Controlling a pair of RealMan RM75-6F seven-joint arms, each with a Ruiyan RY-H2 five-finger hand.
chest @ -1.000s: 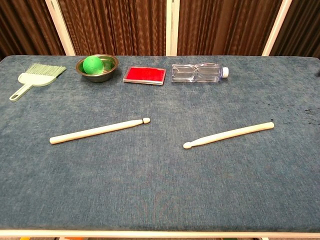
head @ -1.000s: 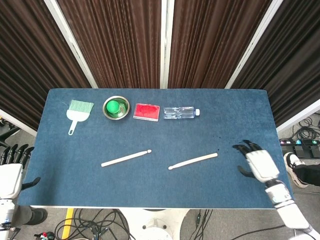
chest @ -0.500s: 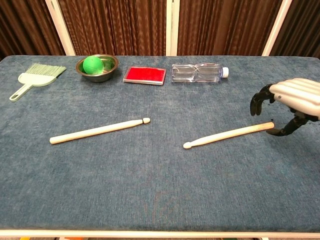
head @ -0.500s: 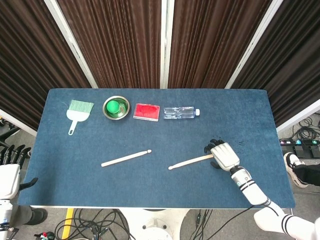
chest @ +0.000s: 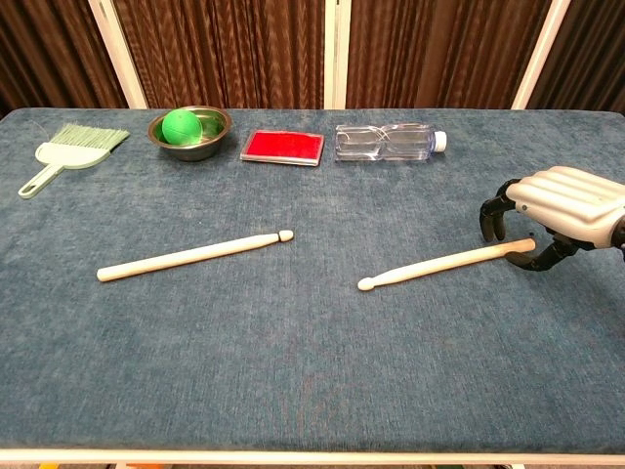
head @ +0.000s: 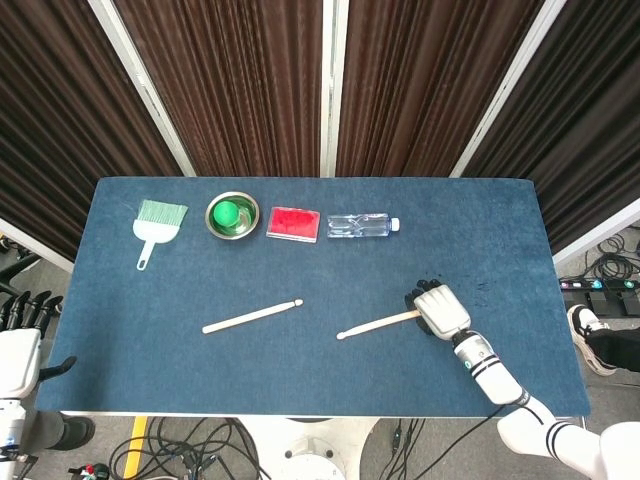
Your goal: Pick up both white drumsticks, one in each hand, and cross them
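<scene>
Two white drumsticks lie flat on the blue table. The left drumstick (head: 252, 316) (chest: 190, 255) is untouched, with no hand near it. My right hand (head: 440, 310) (chest: 562, 200) arches over the butt end of the right drumstick (head: 378, 323) (chest: 444, 264). Its fingers curl down on the far side and the thumb on the near side. A gap shows around the stick, which still rests on the cloth. My left hand (head: 20, 355) hangs off the table's front left corner with its fingers apart and holds nothing.
Along the back of the table stand a green hand brush (head: 158, 222), a metal bowl (head: 232, 215) with a green ball, a red flat box (head: 293, 223) and a clear bottle (head: 362, 225) on its side. Dark curtains hang behind the table.
My right hand has come in from the right edge to the right drumstick's butt end and lowered around it. The drumsticks and my left hand have not moved.
</scene>
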